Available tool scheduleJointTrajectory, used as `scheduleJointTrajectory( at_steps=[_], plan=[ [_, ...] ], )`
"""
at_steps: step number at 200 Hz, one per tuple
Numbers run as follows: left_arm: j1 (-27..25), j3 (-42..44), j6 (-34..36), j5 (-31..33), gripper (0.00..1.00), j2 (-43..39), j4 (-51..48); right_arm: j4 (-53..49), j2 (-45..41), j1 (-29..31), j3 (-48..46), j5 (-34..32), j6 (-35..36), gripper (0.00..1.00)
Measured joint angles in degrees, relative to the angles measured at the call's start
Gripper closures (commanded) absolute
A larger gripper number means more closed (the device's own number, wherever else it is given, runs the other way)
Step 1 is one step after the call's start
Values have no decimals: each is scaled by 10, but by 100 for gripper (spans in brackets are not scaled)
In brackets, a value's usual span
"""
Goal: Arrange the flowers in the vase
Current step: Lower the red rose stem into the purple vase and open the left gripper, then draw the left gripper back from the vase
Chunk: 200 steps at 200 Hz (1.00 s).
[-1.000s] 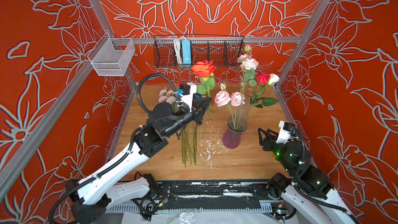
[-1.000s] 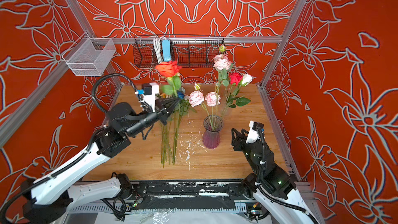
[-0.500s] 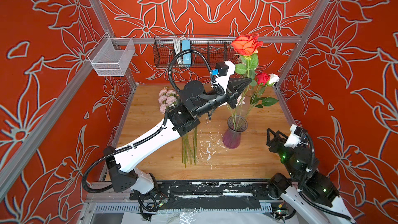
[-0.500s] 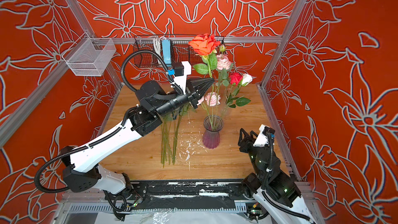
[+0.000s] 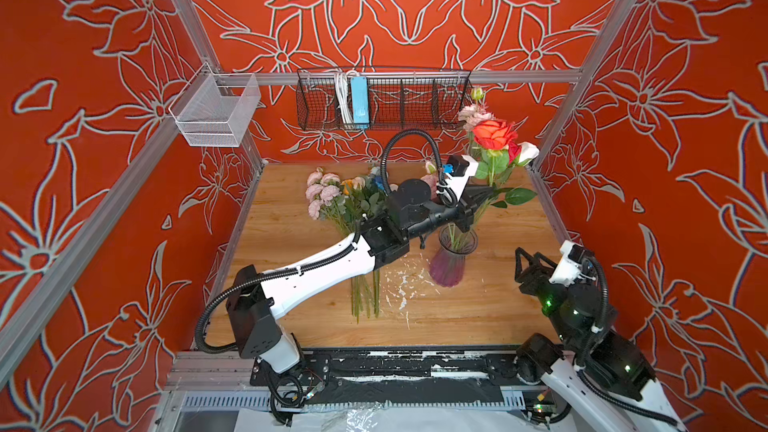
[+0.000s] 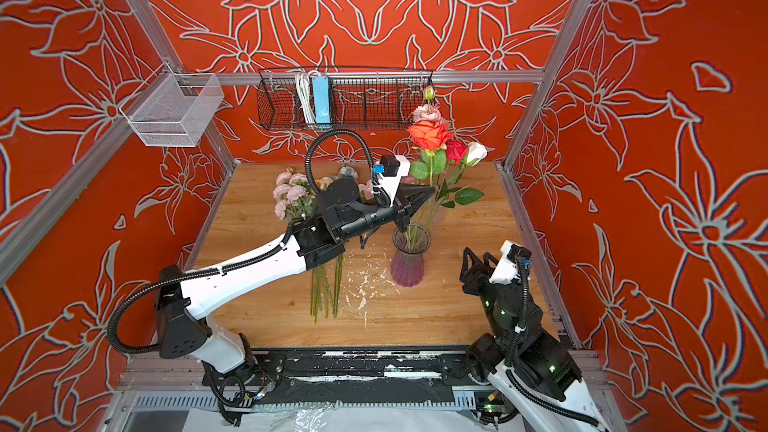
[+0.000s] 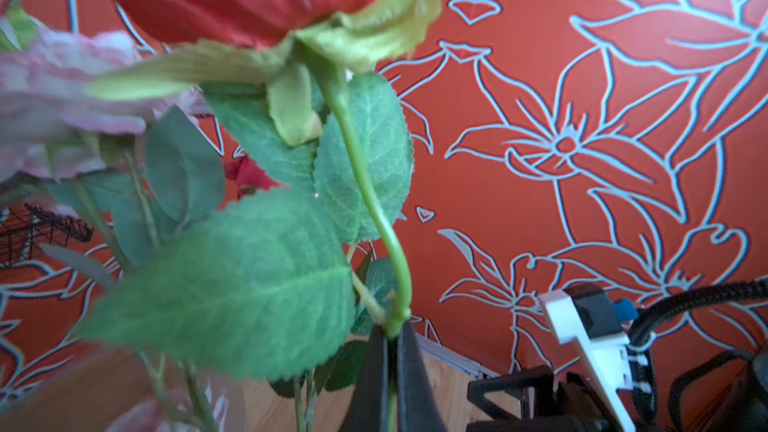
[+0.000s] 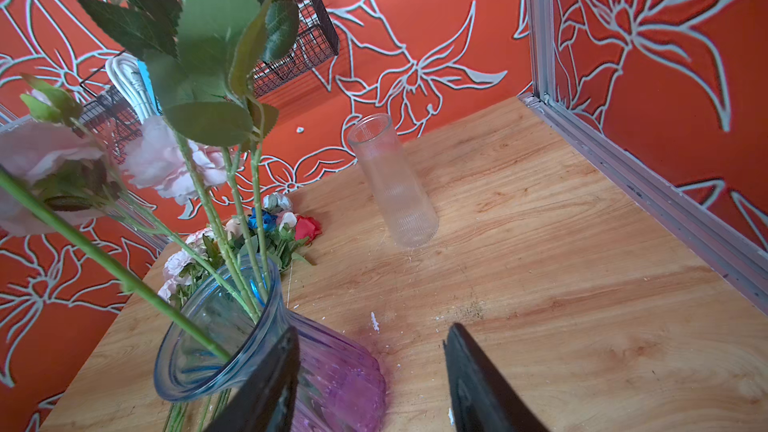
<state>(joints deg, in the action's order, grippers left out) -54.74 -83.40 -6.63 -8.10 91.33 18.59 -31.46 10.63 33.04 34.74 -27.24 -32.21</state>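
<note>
Lowered since half a second ago, our orange rose (image 5: 494, 134) now stands over the vase (image 5: 451, 261), left gripper (image 6: 430, 192) clenched on its stem; we judge release comes next. Nearby, our right gripper (image 8: 370, 332) waits released.

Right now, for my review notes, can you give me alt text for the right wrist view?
The open right tool hangs near a blue-rimmed purple glass vase holding leafy green stems and pale pink blooms. Farther off on the wooden table, an empty clear glass cylinder stands and loose flowers lie in a pile.
</note>
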Motion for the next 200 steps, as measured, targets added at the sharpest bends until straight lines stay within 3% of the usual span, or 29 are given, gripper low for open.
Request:
scheduleJointTrajectory(
  at_steps=[61,86,110,149,200],
  plan=[
    [-12,95,2,54,93,-1,7,-5,12,0,0,0,0,43],
    [-12,100,1,70,78,-2,1,-15,28,0,5,0,0,43],
    [-13,100,-2,76,58,-11,-19,-20,35,0,8,2,0,43],
    [-26,111,11,104,55,-48,-61,-21,36,0,8,2,0,43],
    [-42,180,9,152,44,-155,-94,-20,57,0,11,8,3,42]
  ],
)
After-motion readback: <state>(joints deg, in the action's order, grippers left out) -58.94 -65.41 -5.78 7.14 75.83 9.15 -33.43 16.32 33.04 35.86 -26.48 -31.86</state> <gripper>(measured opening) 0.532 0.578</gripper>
